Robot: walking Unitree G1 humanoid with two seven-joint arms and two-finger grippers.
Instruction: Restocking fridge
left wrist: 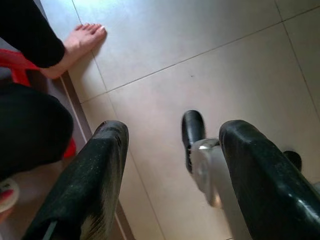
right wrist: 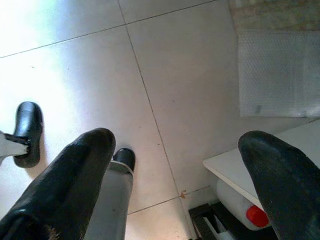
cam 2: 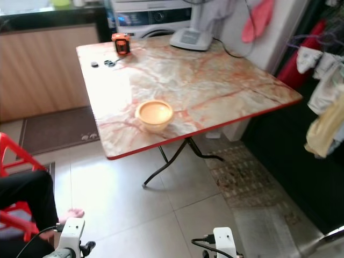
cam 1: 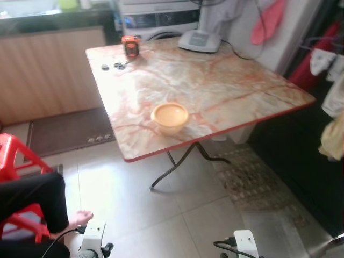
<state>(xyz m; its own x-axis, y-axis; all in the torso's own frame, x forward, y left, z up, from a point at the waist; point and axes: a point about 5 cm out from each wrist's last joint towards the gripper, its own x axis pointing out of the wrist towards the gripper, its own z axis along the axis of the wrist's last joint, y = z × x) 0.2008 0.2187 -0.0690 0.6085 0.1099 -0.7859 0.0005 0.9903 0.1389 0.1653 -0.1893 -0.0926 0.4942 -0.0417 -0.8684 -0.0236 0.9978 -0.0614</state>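
Marble-patterned folding table [cam 1: 226,86] with a red edge stands ahead of the robot on a pale tiled floor [cam 1: 161,215]. Near its front edge, toward the left, sits a yellow bowl [cam 1: 170,116], upright and alone. At the far left corner stands a small orange and black object [cam 1: 130,45], with a few small dark bits [cam 1: 112,66] just beside it on the tabletop. A white appliance base [cam 1: 200,40] rests at the far edge, its cord trailing to the right. Behind the table is a washing machine [cam 1: 161,21], and clothes [cam 1: 333,102] hang on the right.

Both arms hang low over the floor, well apart from the table. The left gripper [left wrist: 170,175] has its two black fingers [left wrist: 90,180] spread wide with nothing between them; beyond it lie floor tiles and a person's bare foot [left wrist: 80,42] beside a red stool [cam 1: 16,177]. The right gripper [right wrist: 175,185] is likewise spread and holds nothing; past it are tiles, a sheet of bubble wrap [right wrist: 277,75] and the corner of a white surface [right wrist: 260,160] with a red-capped container [right wrist: 245,205] underneath
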